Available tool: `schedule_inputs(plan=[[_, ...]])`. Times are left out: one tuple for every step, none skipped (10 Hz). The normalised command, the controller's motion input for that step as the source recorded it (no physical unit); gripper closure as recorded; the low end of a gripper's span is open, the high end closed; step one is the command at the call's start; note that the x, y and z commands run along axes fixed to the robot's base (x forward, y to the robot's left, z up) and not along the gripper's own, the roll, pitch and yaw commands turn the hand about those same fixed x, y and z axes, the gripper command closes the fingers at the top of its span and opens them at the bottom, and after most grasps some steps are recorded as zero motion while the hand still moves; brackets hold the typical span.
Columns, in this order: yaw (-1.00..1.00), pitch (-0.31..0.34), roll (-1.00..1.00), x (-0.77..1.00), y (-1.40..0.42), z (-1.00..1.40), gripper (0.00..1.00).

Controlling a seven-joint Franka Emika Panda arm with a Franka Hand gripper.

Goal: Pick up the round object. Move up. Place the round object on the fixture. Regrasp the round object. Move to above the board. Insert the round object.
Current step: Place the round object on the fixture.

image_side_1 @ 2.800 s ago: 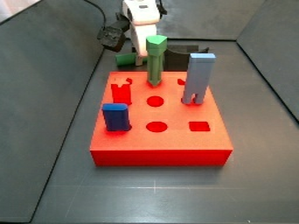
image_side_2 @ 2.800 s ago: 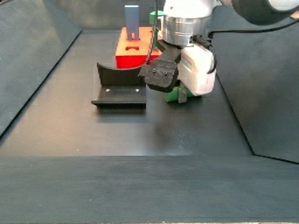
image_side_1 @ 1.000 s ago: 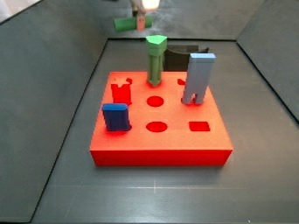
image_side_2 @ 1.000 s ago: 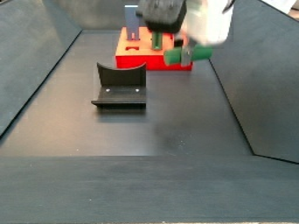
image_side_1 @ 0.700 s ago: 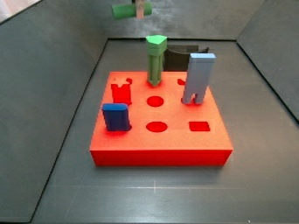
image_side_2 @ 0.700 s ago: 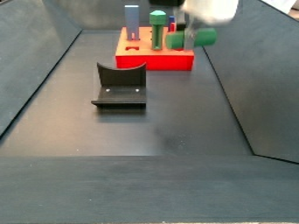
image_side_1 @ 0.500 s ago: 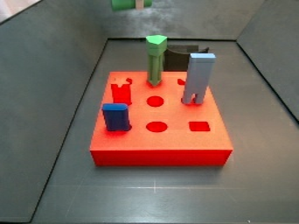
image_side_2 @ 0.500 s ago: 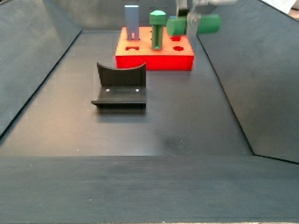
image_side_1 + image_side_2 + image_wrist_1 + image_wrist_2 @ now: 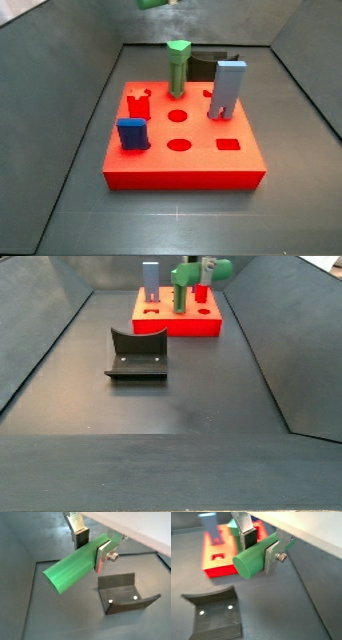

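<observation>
Wrist views show the tool (image 9: 92,546) clamped across the round object (image 9: 75,568), high above the fixture (image 9: 125,593); smooth, rigid, probably slippery, so grip mid-length.

Smooth, matt green plastic on the round object (image 9: 75,565), clamped high above the floor in the gripper (image 9: 90,546) between flat, brushed silver metal fingers (image 9: 272,556). Matt dark finish on the fixture (image 9: 125,593); faintly glossy red on the board (image 9: 181,146); dull, smooth dark grey floor (image 9: 174,396)
</observation>
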Motion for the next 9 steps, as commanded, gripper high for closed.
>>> schedule_inputs(plan=[[1.0, 0.086, -0.06, 1.0, -0.16, 0.07, 1.0], [1.0, 0.101, -0.07, 1.0, -0.13, 0.06, 1.0], [1.0, 0.114, -0.08, 1.0, -0.11, 0.05, 1.0], [1.0, 0.123, -0.08, 1.0, -0.09, 0.05, 1.0], [1.0, 0.142, -0.09, 1.0, -0.07, 0.03, 1.0], [1.0, 0.163, -0.11, 1.0, -0.05, 0.02, 1.0], [1.0, 0.184, -0.12, 0.93, -0.04, 0.02, 1.0], [1.0, 0.209, -0.14, 0.85, -0.02, 0.02, 1.0], [1.0, 0.237, -0.16, 0.76, -0.02, 0.01, 1.0]])
